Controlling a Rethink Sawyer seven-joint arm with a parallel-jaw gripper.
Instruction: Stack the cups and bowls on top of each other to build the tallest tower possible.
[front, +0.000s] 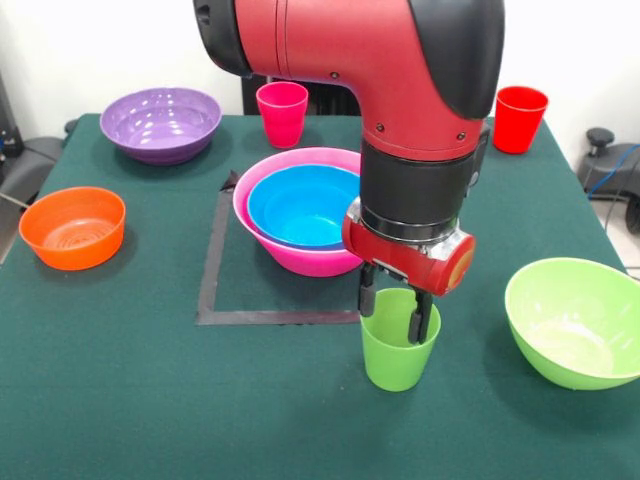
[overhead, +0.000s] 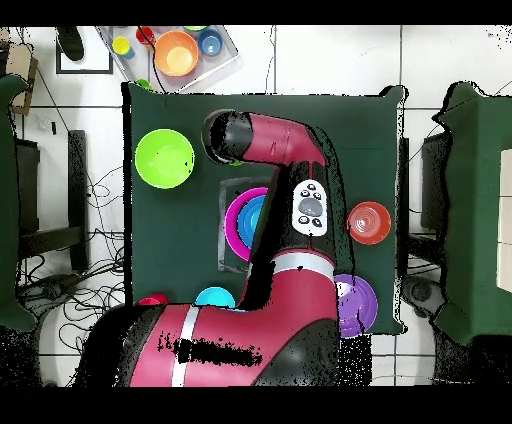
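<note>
The red arm (front: 400, 60) bends down over the green tabletop (front: 120, 380) beside the pink bowl (front: 270, 225) — which cradles a blue bowl (front: 300, 205) — its hand (front: 397, 305) open at the light green cup (front: 395, 360) — standing upright.

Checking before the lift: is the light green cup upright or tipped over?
Upright. The light green cup stands on its narrow base on the table, mouth up, with the gripper fingers down over its rim.

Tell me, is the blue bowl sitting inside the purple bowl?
No, the blue bowl sits nested inside the pink bowl, while the purple bowl stands empty at the table's corner.
</note>
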